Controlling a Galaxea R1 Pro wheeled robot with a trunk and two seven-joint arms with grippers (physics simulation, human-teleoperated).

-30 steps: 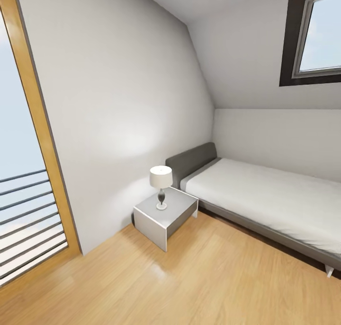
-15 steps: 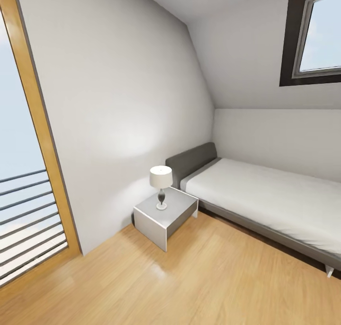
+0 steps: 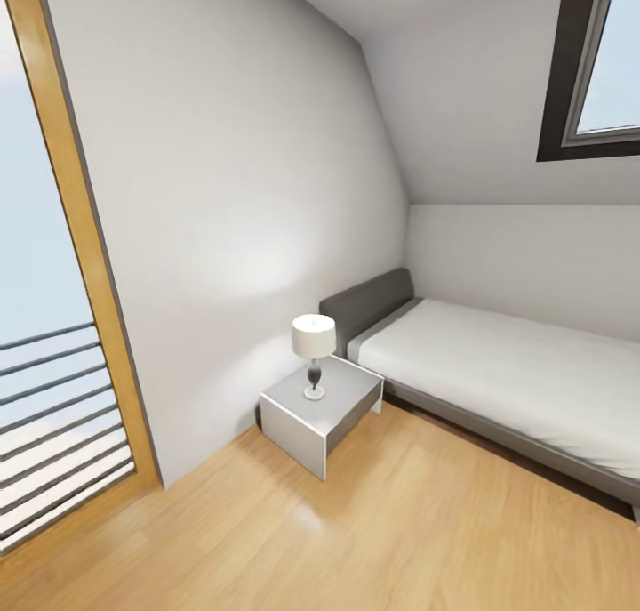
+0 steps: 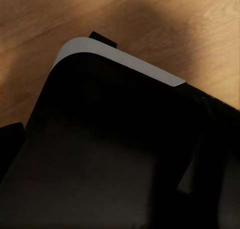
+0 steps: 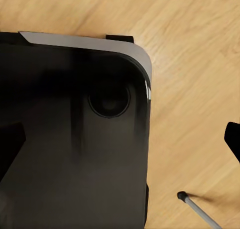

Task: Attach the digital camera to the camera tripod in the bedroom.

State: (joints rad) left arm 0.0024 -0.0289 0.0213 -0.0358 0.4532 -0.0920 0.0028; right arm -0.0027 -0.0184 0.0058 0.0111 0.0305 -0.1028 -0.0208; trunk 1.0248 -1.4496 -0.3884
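Note:
The bedroom has a light wood floor (image 3: 400, 540), white walls and a bed (image 3: 516, 371) with a grey headboard (image 3: 369, 301). The digital camera is out of view. In the right wrist view a thin silver rod with a black foot (image 5: 197, 209) rests on the floor; it looks like one leg of the camera tripod. My right gripper (image 5: 121, 141) hangs open over my own black base (image 5: 75, 154), with one dark fingertip (image 5: 233, 139) at each side edge and nothing between them. The left wrist view has one dark fingertip (image 4: 10, 141) at its edge, above the base (image 4: 115, 154).
A white bedside table (image 3: 322, 405) with a small lamp (image 3: 314, 349) stands in the corner beside the bed. At the left is a wood-framed glass door (image 3: 76, 237) with railings outside. A dark-framed window (image 3: 596, 68) sits high on the sloped wall.
The whole head view has shifted a little to the right and down, so the camera has turned slightly. Nothing in the room has moved.

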